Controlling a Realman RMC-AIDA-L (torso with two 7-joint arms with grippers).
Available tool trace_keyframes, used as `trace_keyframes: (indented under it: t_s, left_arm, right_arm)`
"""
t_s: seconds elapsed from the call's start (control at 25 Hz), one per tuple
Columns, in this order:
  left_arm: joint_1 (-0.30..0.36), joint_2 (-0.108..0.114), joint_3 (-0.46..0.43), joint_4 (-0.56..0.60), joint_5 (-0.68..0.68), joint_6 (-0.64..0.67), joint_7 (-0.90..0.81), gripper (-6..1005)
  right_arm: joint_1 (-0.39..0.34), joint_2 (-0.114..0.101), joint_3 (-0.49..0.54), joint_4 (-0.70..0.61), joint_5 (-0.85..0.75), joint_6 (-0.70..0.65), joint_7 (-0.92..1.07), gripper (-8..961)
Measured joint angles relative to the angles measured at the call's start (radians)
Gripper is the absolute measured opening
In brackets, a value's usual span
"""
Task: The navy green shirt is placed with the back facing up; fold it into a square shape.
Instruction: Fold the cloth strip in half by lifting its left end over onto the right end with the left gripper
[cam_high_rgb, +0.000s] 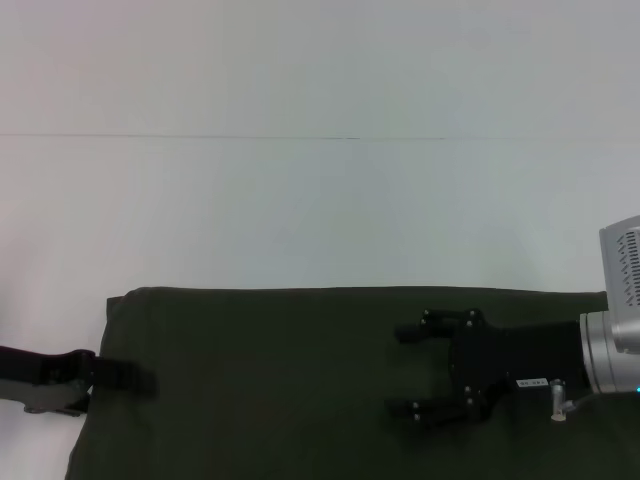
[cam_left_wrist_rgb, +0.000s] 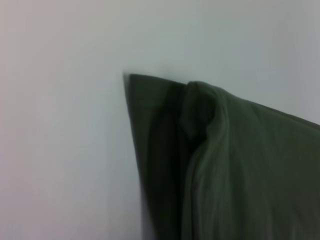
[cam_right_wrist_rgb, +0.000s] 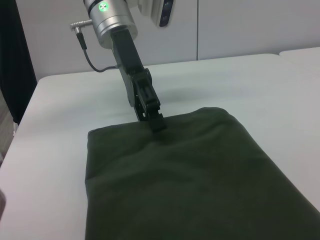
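Both end effectors work the shirt (cam_high_rgb: 300, 380) mid-fold: my left end effector (cam_high_rgb: 125, 380) is open at its left edge, right end effector (cam_high_rgb: 425, 372) hovers released. Next, I'd clamp and carry that edge across.

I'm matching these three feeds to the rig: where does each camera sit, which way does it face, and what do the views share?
Head view: on the head, looking forward and down at the white table; the navy green shirt lies there, left gripper at its edge, right gripper open over it.
Left wrist view: on the left wrist, close on a bunched shirt corner; no robot parts show.
Right wrist view: on the right wrist, facing across the shirt at the left gripper.
Shared: the shirt in all three; the left gripper in the head and right wrist views.
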Motion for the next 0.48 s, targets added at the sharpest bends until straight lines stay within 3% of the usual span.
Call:
trace_keyframes:
  t_s: [0.12, 0.32, 0.44, 0.48]
  left_arm:
    - [0.002, -0.001, 0.001, 0.0, 0.005, -0.006, 0.009, 883]
    - [-0.001, -0.003, 0.036, -0.006, 0.005, -0.009, 0.011, 708]
    - [-0.002, -0.006, 0.052, -0.006, 0.006, -0.01, 0.007, 467]
    - [-0.003, -0.007, 0.054, -0.006, 0.006, -0.01, 0.007, 445]
  right_arm:
    - [-0.001, 0.0, 0.0, -0.001, -0.001, -0.004, 0.002, 924]
    - [-0.001, 0.0, 0.0, -0.002, 0.0, -0.011, 0.002, 924]
    - [-0.001, 0.0, 0.0, -0.003, 0.002, -0.017, 0.002, 924]
    - [-0.001, 0.0, 0.0, -0.004, 0.003, -0.017, 0.002, 924]
